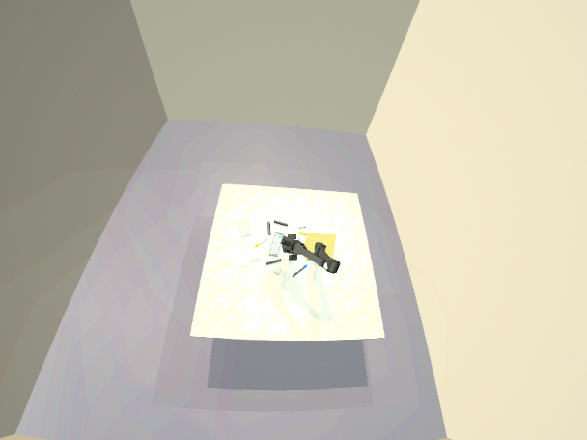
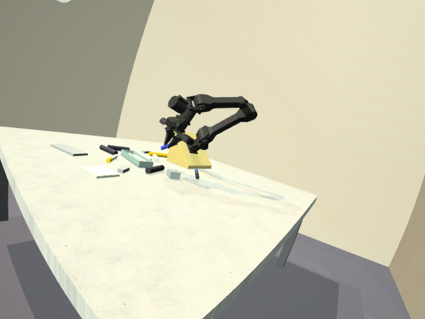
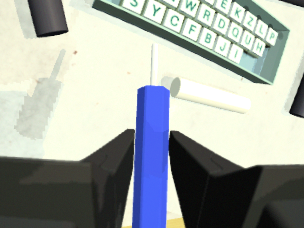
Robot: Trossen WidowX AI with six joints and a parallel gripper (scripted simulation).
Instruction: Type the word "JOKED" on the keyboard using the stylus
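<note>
My gripper [image 2: 168,145] [image 3: 151,137] is shut on the blue stylus [image 2: 164,147] [image 3: 152,117]. Its thin white tip points away from the fingers, toward the keyboard in the wrist view. The keyboard [image 1: 276,244] [image 2: 145,164] [image 3: 205,37] is a green tray with white keys. In the wrist view it crosses the top right, beyond the tip, which appears short of its near wall. The letters J, K, E and D show there; O is not visible. The stylus is above the table, at a height I cannot tell exactly.
A white cylinder [image 2: 155,157] [image 3: 212,95] lies between the stylus and the keyboard's right part. A black cylinder [image 1: 273,261] [image 2: 154,169] lies near the keyboard. A yellow block [image 2: 178,155] stands by the arm base. A grey block [image 2: 173,174] and a dark pen [image 1: 299,270] [image 2: 197,173] lie nearby.
</note>
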